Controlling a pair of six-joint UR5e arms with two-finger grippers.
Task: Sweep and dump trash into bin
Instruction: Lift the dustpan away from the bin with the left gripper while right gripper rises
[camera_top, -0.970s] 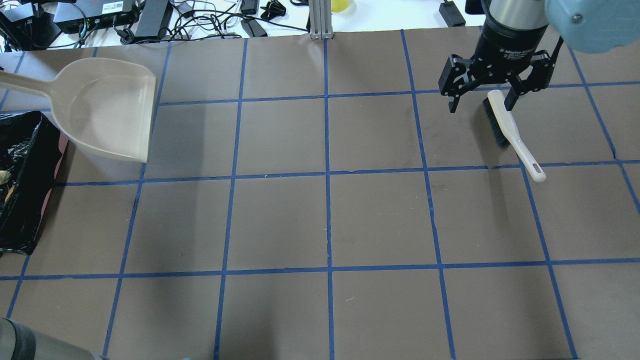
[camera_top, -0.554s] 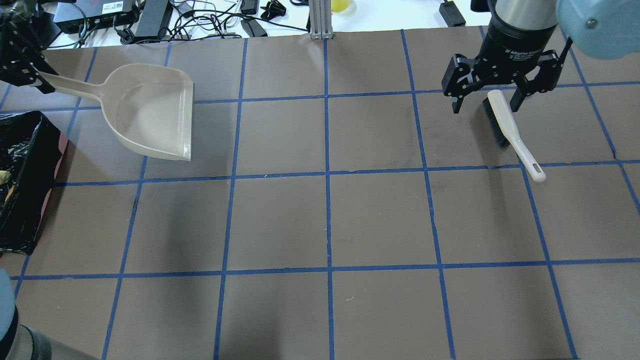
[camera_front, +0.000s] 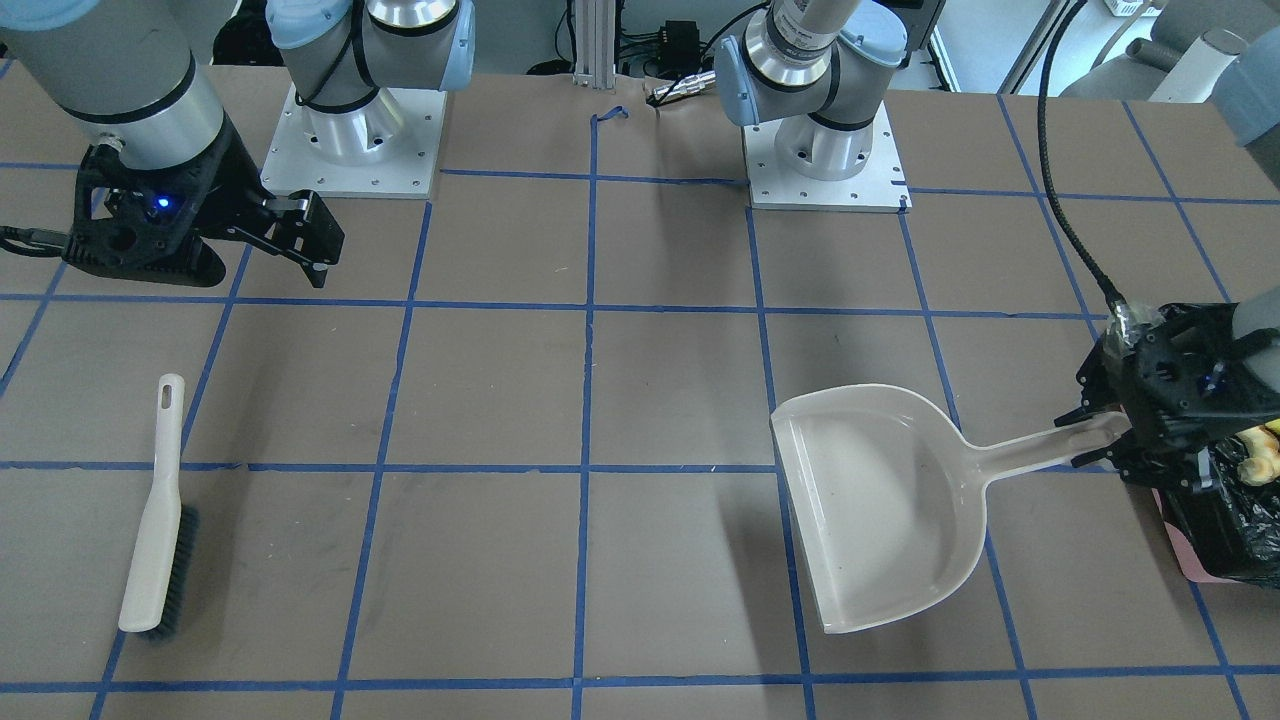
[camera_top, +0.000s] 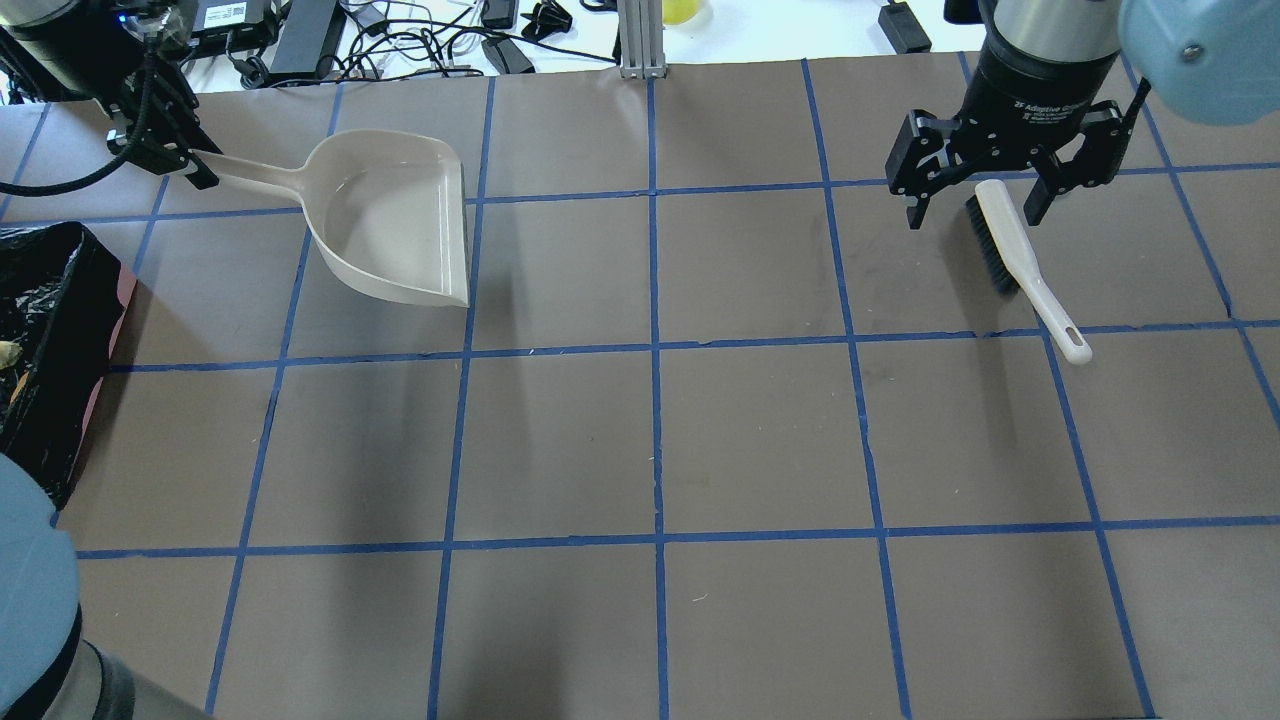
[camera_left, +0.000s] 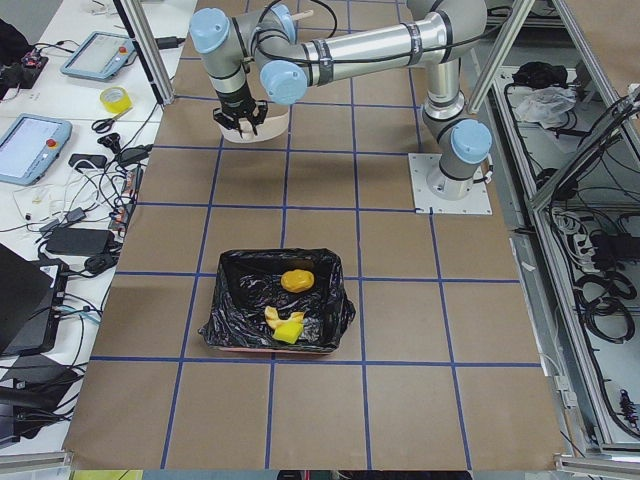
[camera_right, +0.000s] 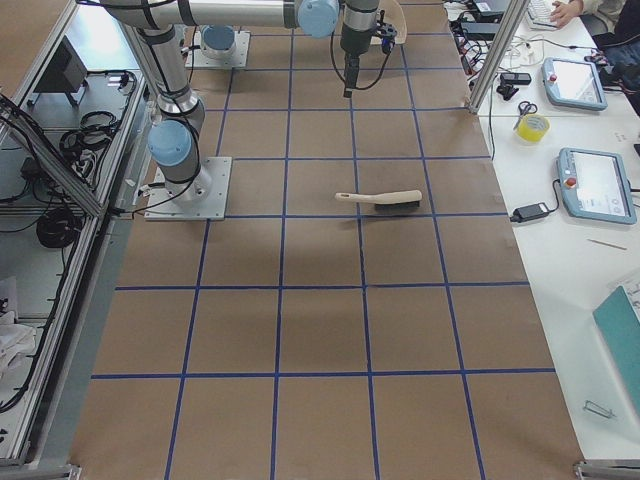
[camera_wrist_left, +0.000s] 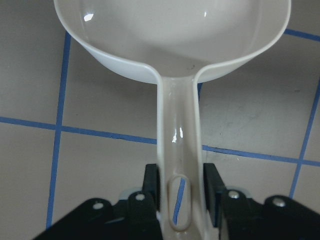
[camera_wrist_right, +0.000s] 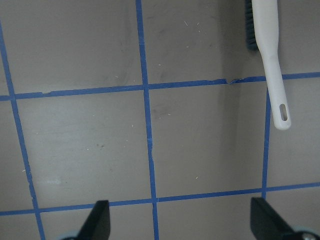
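Note:
The bin (camera_left: 228, 300), pink with a black bag, sits at the table's left end (camera_top: 50, 330). The trash lies inside it: an orange-yellow lump (camera_left: 296, 281), a yellow wedge (camera_left: 290, 334) and a pale slice (camera_left: 270, 317). My left gripper (camera_top: 188, 168) is shut on the handle of the empty beige dustpan (camera_top: 400, 225), held well above the table to the right of the bin. The wrist view shows both fingers (camera_wrist_left: 150, 187) clamping the handle (camera_wrist_left: 179, 145). My right gripper (camera_top: 975, 205) hangs open high up, to one side of the white brush (camera_top: 1010, 250), which lies flat on the table.
Blue tape lines (camera_top: 655, 350) divide the brown table into squares. Cables and black boxes (camera_top: 300, 35) crowd the far edge behind the dustpan. The two arm bases (camera_front: 820, 150) stand on the robot's side. Tablets and tape (camera_right: 590, 180) lie on a side bench.
My left gripper has carried the dustpan to the right, away from the bin, and has come into view. The right gripper has barely moved; the brush lies where it was.

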